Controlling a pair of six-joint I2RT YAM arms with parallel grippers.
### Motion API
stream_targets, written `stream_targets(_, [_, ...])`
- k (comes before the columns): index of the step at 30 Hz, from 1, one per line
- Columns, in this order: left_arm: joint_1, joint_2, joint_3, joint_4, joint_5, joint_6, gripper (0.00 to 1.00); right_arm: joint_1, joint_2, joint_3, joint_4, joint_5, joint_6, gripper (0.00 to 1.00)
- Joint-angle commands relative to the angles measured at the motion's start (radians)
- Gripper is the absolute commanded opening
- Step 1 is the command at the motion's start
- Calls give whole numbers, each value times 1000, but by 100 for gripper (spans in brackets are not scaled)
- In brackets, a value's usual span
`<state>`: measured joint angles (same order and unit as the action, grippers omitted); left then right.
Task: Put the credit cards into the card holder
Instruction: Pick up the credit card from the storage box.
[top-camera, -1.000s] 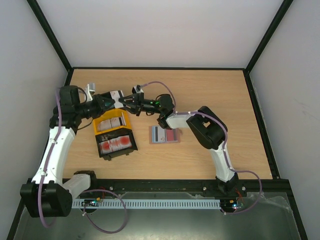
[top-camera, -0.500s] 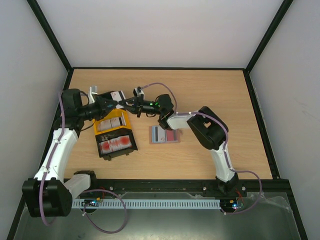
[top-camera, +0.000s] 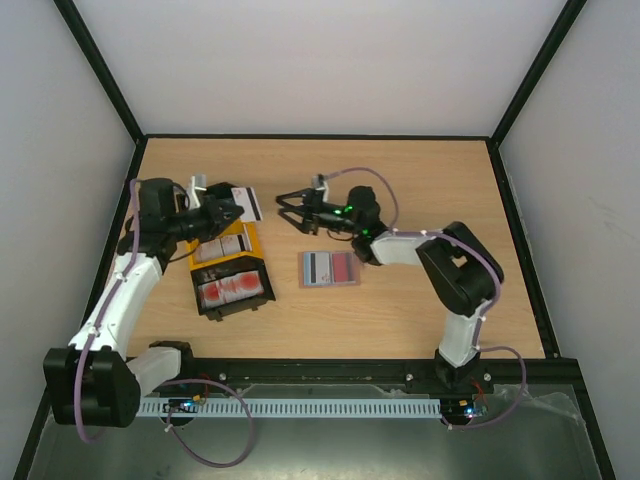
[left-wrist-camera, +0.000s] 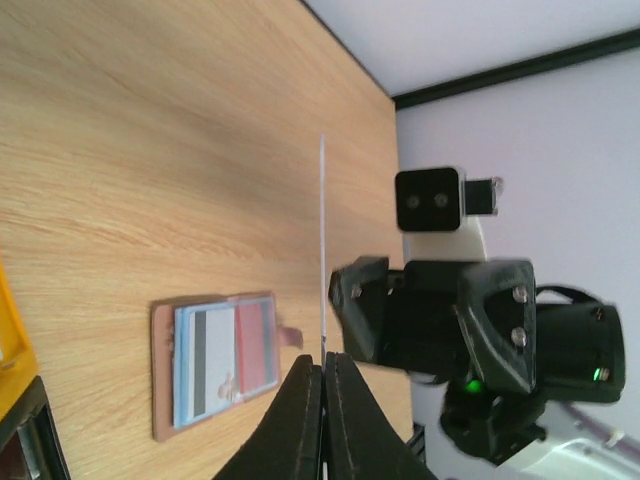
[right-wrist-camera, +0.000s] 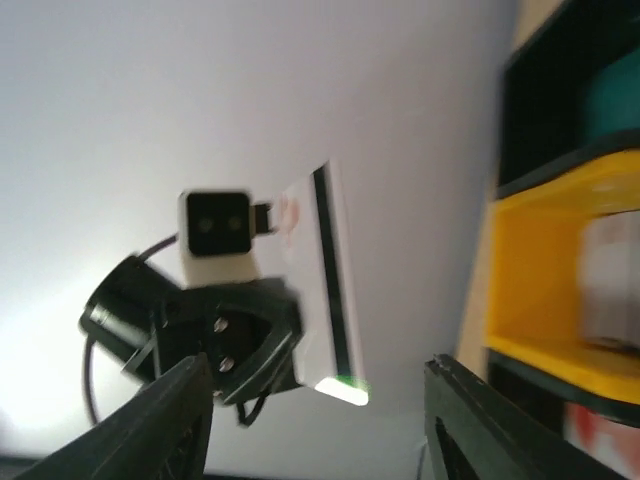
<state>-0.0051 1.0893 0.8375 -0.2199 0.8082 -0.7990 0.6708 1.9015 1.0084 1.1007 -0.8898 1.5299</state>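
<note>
The left gripper (top-camera: 234, 212) pinches a white credit card (top-camera: 245, 204) edge-up over the far end of the yellow tray (top-camera: 248, 241). Just right of it, the right gripper (top-camera: 285, 209) faces the card with fingers spread. The brown card holder (top-camera: 330, 268) lies open nearer, with cards in it.

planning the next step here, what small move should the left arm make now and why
Probably carry the left pincer toward the open card holder: it is shut on a credit card in the air, the right pincer stands open and clear of it, and the holder lies flat.
</note>
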Motion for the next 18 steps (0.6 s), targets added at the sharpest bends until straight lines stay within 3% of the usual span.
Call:
stream_targets(1, [-112,51,15,-35,-101,67,3,-97,-146,-153,-262,49,-226,59])
stream_targets(4, [-217,105,30,-27,-188,76,2,-141,-273,-207,-594,154,-450,61])
stream_targets(6, [-287,137,22,13,-248,61,3,-143,-356,-189,-862,345,-662,63])
stream_targets(8, [-375,170,12,56,-306,38,3,-146,-426,-201,-1023,493,-757,64])
stream_targets(18, [-675,449,-19,383,-448,-65,3,-143,-671,-335,-1278,846,-869,66])
